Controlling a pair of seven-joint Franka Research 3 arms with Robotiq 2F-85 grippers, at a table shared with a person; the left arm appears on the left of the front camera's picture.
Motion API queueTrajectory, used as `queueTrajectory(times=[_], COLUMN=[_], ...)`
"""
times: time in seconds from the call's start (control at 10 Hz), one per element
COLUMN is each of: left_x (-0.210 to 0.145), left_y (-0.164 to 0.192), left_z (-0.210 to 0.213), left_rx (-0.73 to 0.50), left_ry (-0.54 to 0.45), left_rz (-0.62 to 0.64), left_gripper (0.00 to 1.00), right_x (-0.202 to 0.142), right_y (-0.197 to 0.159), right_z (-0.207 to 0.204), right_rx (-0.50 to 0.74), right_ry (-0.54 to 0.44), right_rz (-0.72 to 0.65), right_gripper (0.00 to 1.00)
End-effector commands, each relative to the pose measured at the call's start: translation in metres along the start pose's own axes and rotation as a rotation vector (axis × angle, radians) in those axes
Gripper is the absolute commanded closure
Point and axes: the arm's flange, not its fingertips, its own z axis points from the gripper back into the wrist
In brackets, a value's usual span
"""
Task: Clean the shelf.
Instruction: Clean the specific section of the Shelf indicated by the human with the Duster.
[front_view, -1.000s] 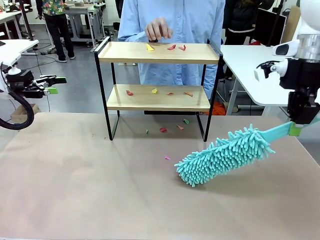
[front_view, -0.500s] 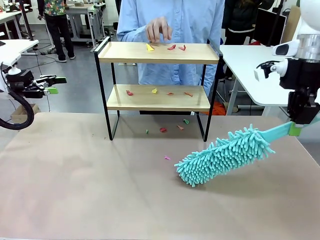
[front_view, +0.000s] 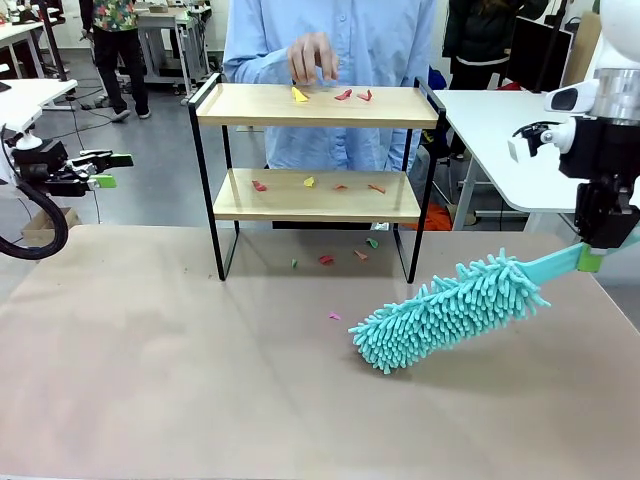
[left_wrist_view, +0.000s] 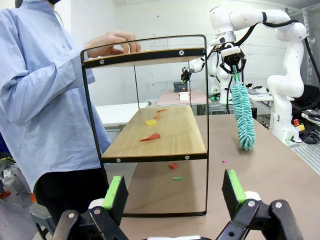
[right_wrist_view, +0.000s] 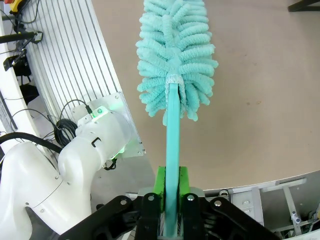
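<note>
The shelf (front_view: 312, 106), two light wooden boards in a thin black frame, stands at the far middle of the table; small coloured paper scraps (front_view: 345, 95) lie on both boards and on the table beneath. A person's hand (front_view: 312, 58) hovers over the top board. My right gripper (front_view: 592, 260) is shut on the teal handle of a fluffy teal duster (front_view: 450, 310), whose head rests low over the table right of the shelf. In the right wrist view the duster (right_wrist_view: 175, 55) runs straight ahead of the green pads (right_wrist_view: 159, 187). My left gripper (front_view: 108, 170) hangs open at the far left, facing the shelf's end (left_wrist_view: 150, 135).
Scraps (front_view: 327, 260) are scattered on the brown table between the shelf's legs, and one pink bit (front_view: 334, 316) lies nearer me. A white table (front_view: 500, 130) stands at the right behind my right arm. The person in a light blue shirt (front_view: 340, 30) stands behind the shelf.
The person has shifted slightly to the left, hand still over the top board. Both arms and the duster have stayed still.
</note>
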Motion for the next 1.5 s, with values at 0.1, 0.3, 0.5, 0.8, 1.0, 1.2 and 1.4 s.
queueTrajectory(times=[0.1,0.3,0.5,0.8,1.0,1.2,1.4], left_x=[0.001,0.001,0.001,0.001,0.001,0.001,0.001], left_y=[-0.001,-0.001,-0.001,-0.001,-0.001,-0.001,-0.001], left_z=[0.0,0.0,0.0,0.0,0.0,0.0,0.0], left_rx=[-0.008,-0.008,-0.008,-0.008,-0.008,-0.008,-0.008], left_ry=[0.009,0.009,0.009,0.009,0.009,0.009,0.009], left_rz=[-0.014,-0.014,-0.014,-0.014,-0.014,-0.014,-0.014], left_gripper=[0.0,0.0,0.0,0.0,0.0,0.0,0.0], right_x=[-0.003,-0.003,-0.003,-0.003,-0.003,-0.004,0.01], right_y=[0.001,0.001,0.001,0.001,0.001,0.016,0.04], right_z=[0.002,0.002,0.002,0.002,0.002,0.031,0.082], right_rx=[-0.005,-0.005,-0.005,-0.005,-0.005,-0.02,-0.057], right_ry=[0.002,0.002,0.002,0.002,0.002,-0.08,-0.156], right_rz=[0.005,0.005,0.005,0.005,0.005,-0.023,-0.064], right_gripper=[0.87,0.87,0.87,0.87,0.87,0.87,0.87])
